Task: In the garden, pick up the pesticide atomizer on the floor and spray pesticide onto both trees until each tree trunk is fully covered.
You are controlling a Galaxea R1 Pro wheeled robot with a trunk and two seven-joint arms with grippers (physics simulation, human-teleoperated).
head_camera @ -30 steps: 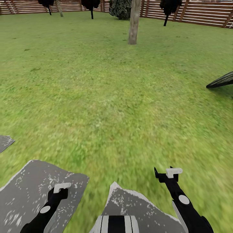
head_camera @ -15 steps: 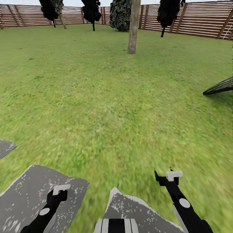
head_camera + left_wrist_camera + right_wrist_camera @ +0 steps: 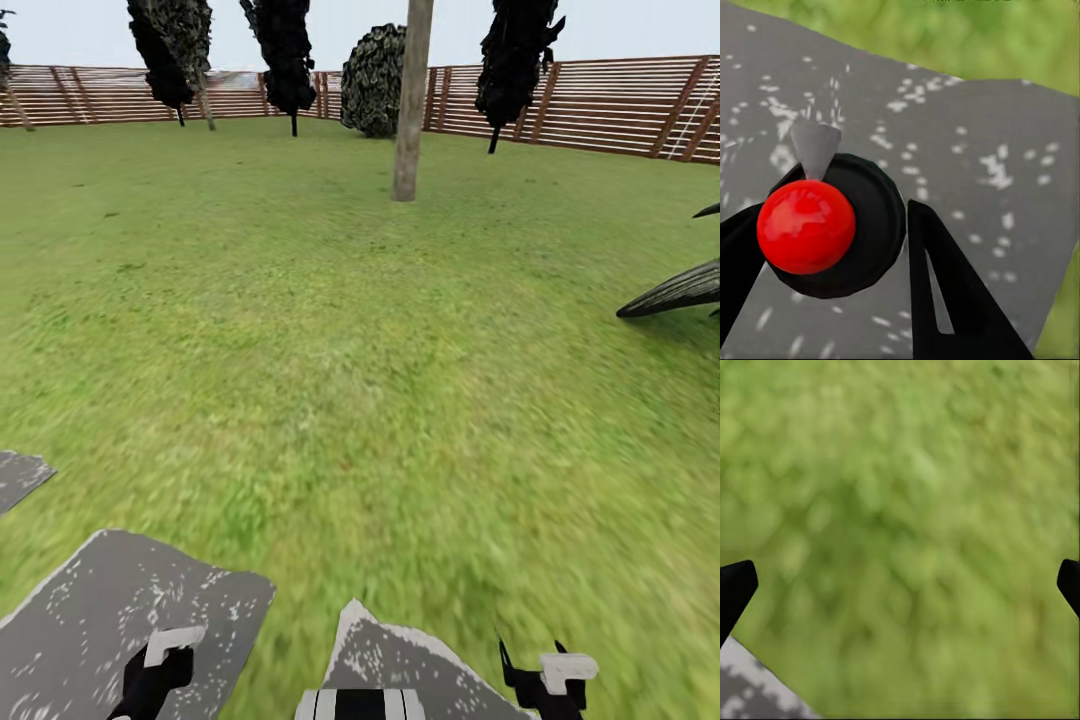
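Our left gripper pinches the pesticide atomizer above a stepping stone; our right gripper is spread over grass. Tree trunk stands far ahead.

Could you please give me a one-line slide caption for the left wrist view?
Left gripper holds a black sprayer with a red ball top above a grey stepping stone.
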